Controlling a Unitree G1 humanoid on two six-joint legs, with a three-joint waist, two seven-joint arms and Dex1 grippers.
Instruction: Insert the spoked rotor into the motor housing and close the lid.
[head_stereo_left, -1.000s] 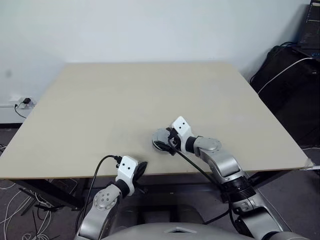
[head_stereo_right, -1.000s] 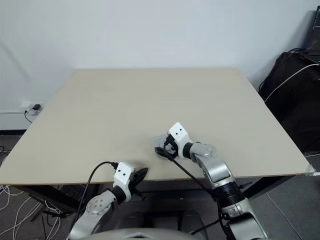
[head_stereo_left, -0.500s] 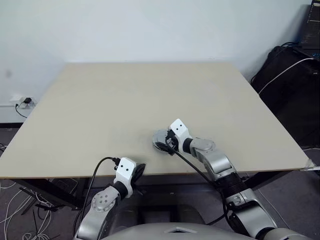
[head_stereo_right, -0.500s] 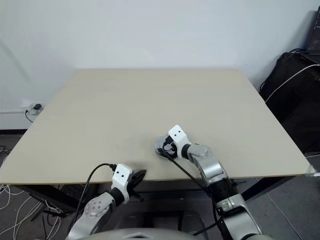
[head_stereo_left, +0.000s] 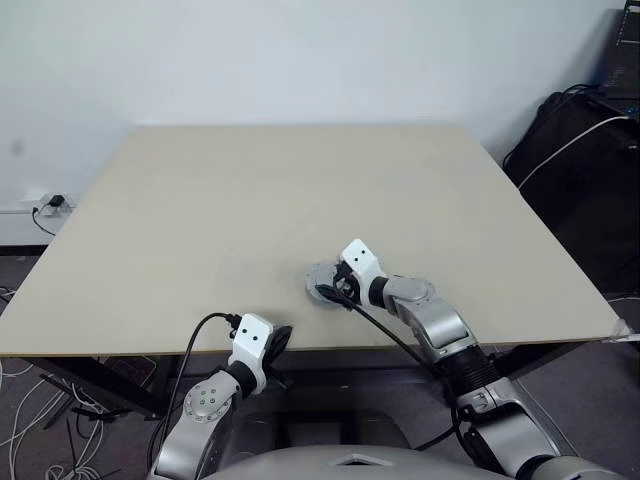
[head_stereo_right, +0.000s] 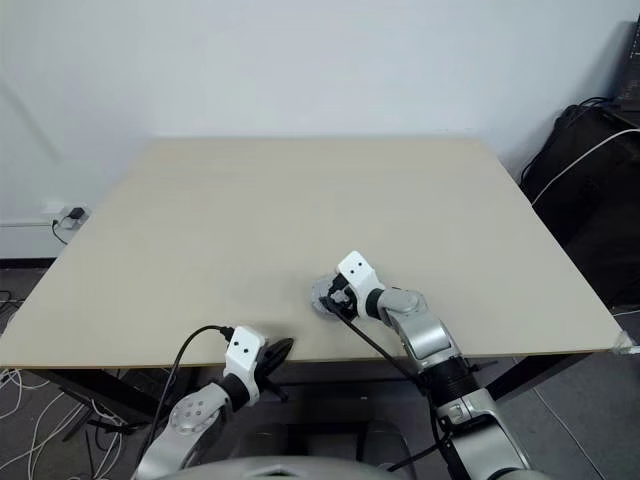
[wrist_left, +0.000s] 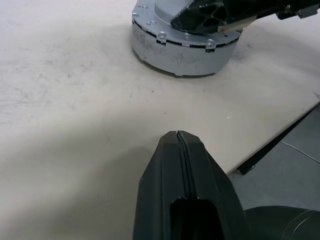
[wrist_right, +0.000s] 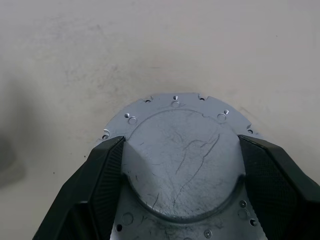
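Nearly done, by the look of it: the lid (wrist_right: 181, 150), a scratched light-grey metal cap with a raised flat centre and small screw holes round its flange, already sits on the motor housing (wrist_left: 176, 50) near the front edge of the pale, scuffed tabletop (head_stereo_left: 280, 190). The right gripper (wrist_right: 180, 175) brackets the raised centre, its ribbed black fingers (wrist_right: 102, 175) spread at either side. The left gripper (wrist_left: 179, 145) hangs at the tabletop's edge, fingers pressed together. Neither rotor nor windings can be seen.

The lid (wrist_right: 180, 165) was scratched light grey, the table (head_stereo_left: 250, 190) pale beige, the gripper fingers (wrist_right: 95, 185) textured black
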